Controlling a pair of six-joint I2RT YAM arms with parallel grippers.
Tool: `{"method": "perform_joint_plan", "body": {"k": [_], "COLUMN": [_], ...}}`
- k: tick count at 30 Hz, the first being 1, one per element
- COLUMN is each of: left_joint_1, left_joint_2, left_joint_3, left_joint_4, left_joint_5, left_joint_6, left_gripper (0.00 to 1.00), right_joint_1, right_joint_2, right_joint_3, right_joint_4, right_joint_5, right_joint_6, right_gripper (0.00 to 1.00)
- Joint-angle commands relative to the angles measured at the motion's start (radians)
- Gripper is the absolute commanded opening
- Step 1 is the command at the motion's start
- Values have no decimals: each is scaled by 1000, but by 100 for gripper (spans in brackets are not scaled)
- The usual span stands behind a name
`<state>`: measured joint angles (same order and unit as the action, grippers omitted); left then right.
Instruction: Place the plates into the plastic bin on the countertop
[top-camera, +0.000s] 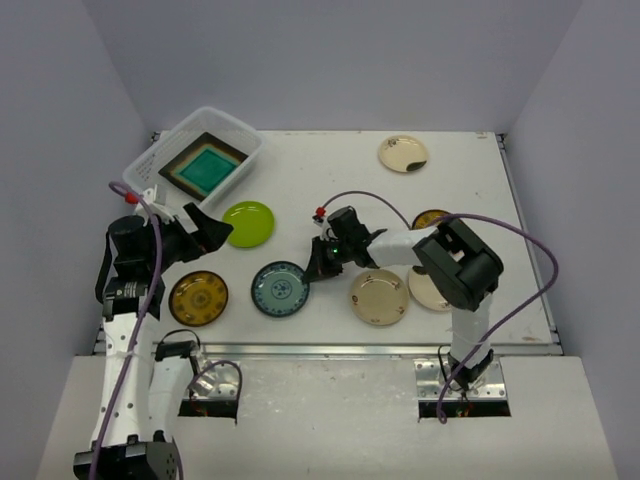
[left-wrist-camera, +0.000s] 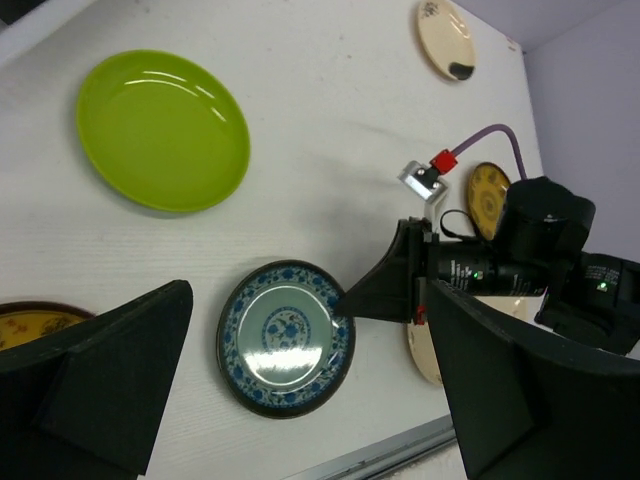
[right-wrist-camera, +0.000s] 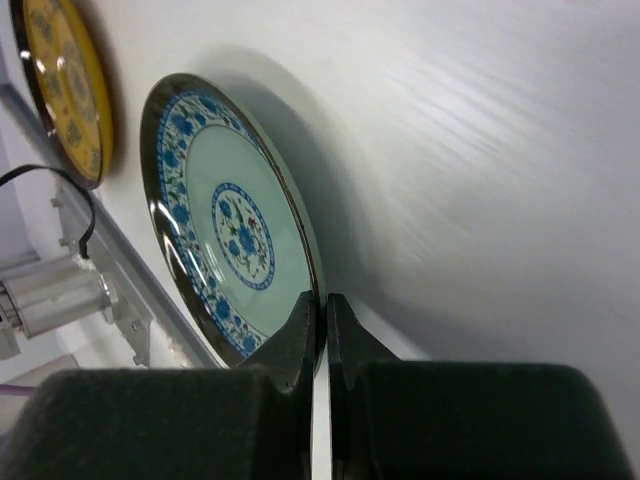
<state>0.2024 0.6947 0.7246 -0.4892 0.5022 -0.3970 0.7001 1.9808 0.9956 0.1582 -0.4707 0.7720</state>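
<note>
My right gripper (top-camera: 318, 262) is shut on the right rim of the blue-patterned plate (top-camera: 279, 288), which lies low on the countertop (top-camera: 330, 180). The right wrist view shows the fingertips (right-wrist-camera: 305, 325) pinching that rim (right-wrist-camera: 225, 225). My left gripper (top-camera: 205, 228) is open and empty, hovering beside the lime green plate (top-camera: 249, 223). In the left wrist view it (left-wrist-camera: 308, 300) looks down on the blue plate (left-wrist-camera: 285, 335) and the lime plate (left-wrist-camera: 162, 128). The plastic bin (top-camera: 165, 140) at the back left holds the teal square plate (top-camera: 206, 167).
A mustard-patterned plate (top-camera: 198, 297) lies left of the blue one. Two cream plates (top-camera: 379, 296) (top-camera: 428, 292) lie under the right arm, another mustard plate (top-camera: 430, 216) is behind it, and a cream plate (top-camera: 403, 153) is at the back. The metal rail (top-camera: 330, 349) runs along the front.
</note>
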Motion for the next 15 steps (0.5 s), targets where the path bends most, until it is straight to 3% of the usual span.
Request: {"method": "perform_joint_plan", "body": {"k": [1,6,9,13,15], "left_joint_1": [-25,-193,-253,-270,-271], "left_joint_2": [76,237,294,346,367], "left_joint_3": [-94,-213,-215,-192,-189], "left_joint_4": [159,467,575,606,616], "left_joint_5": [171,228,243,224,239], "left_joint_6": [-64,-223,-267,-264,-263], "left_gripper": [100,100,95,73,66], "right_joint_1": [-141,-214,-227,-232,-232], "right_joint_2": [-261,-360,-387,-422,-424], "right_joint_3": [-45,-12,-12,-25,-28], "right_joint_4": [-40,-142,-150,-141,-124], "right_joint_5": [-15,-109,-145,-197,-223], "right_joint_6": [-52,-122,-124,-106,-93], "right_gripper": [0,0,0,0,0]}}
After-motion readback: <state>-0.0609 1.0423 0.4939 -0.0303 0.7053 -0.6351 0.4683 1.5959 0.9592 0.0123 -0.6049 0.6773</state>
